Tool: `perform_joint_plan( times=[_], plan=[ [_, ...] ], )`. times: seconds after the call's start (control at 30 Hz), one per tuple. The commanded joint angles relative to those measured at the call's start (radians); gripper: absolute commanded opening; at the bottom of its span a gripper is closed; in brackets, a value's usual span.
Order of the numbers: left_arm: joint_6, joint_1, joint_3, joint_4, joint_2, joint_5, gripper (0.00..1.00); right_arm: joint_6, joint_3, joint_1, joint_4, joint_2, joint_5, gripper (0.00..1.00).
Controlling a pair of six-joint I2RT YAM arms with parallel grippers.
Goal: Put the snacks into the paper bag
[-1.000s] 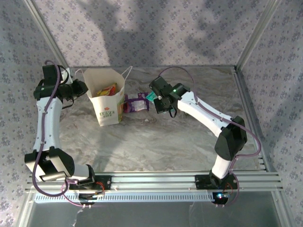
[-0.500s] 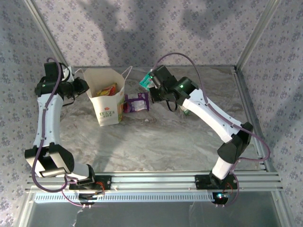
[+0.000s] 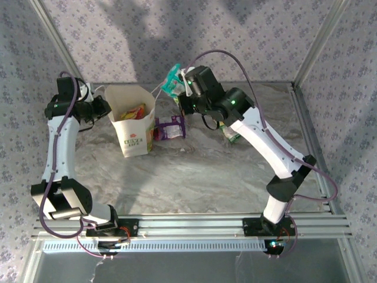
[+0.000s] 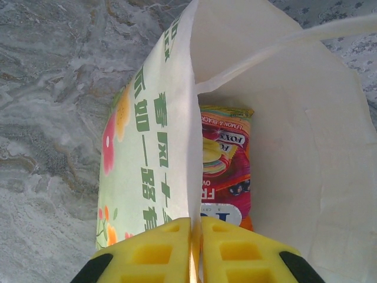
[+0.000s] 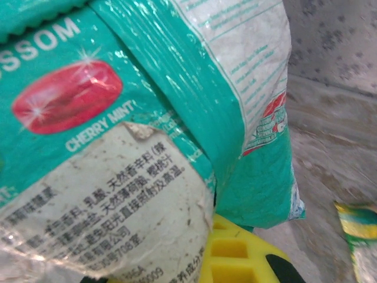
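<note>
The right pincer (image 3: 181, 87), clenched on a teal cherry-mint packet (image 3: 172, 81), has lifted it off the desk (image 3: 194, 177) toward the open paper bag (image 3: 132, 127), whose wall the left pincer (image 4: 196, 247) pinches, so the drop-in looks next

Left arm (image 3: 58, 147) folded upright, left gripper (image 3: 103, 109) pinched on paper bag (image 3: 133, 131) rim, right arm (image 3: 259, 138) stretched forward, right gripper (image 3: 184, 89) high, clamped on teal packet (image 3: 172, 82)
</note>
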Motion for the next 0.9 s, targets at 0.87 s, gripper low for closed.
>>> perform_joint_plan(
  times=[0.87],
  plan=[
    [0.029,-0.004,0.035,-0.021,0.006,0.0,0.1,0.149,0.479,0.007,0.19,0.392,-0.519,0.0]
  ],
)
